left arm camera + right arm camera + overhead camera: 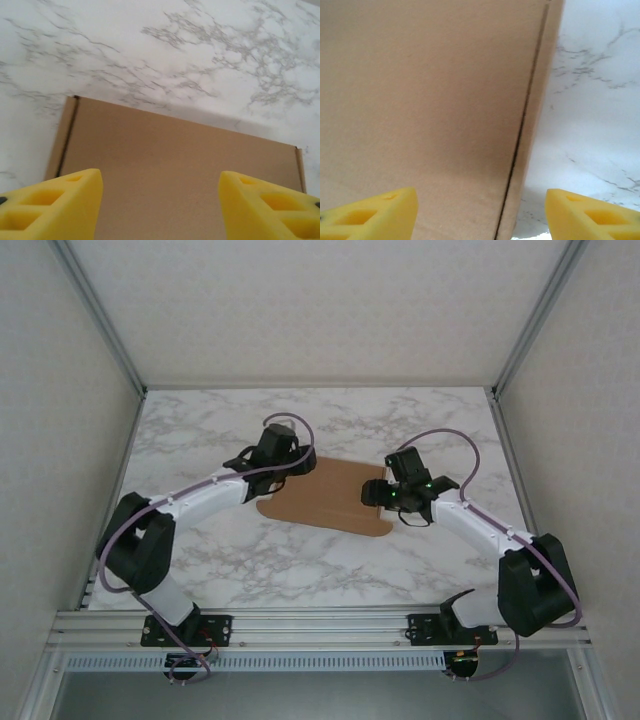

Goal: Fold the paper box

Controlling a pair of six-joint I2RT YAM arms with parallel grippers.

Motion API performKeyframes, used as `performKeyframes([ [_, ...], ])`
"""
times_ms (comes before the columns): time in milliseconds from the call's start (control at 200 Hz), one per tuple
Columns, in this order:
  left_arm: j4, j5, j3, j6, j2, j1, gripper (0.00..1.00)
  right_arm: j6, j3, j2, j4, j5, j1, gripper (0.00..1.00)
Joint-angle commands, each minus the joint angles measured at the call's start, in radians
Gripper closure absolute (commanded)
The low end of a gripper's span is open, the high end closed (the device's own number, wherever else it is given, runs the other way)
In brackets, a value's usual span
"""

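The paper box point(325, 502) is a plain brown cardboard piece lying flat on the marble table, near its middle. My left gripper point(298, 468) hovers over the box's far left corner. In the left wrist view its yellow fingers point(55, 205) stand wide apart above the cardboard point(170, 160), nothing between them, so the left gripper point(160, 205) is open. My right gripper point(384, 492) is at the box's right end. In the right wrist view the right gripper point(480, 215) is open over the cardboard point(430, 100), above a dark slit line near the box's edge.
The marble table point(300, 570) has bare surface in front of and behind the box. Pale side walls with metal posts point(110, 330) close in left and right. An aluminium rail point(320, 620) runs along the near edge by the arm bases.
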Motion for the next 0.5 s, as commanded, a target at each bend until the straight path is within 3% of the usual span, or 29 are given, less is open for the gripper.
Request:
performKeyframes([
  [0,-0.020,0.109,-0.007,-0.006,0.046,-0.017,0.41,-0.120,0.009,-0.058,-0.009,-0.038,0.063,0.34],
  [150,0.092,0.195,-0.099,-0.078,0.070,-0.017,0.43,-0.227,0.039,-0.065,0.031,0.070,0.140,0.36],
  [265,0.160,0.244,-0.146,-0.116,0.098,-0.017,0.44,-0.388,-0.005,-0.058,0.155,0.015,0.178,0.35],
  [496,0.213,0.256,-0.224,-0.141,0.137,-0.007,0.44,-0.707,-0.068,-0.004,0.321,0.051,0.238,0.32],
])
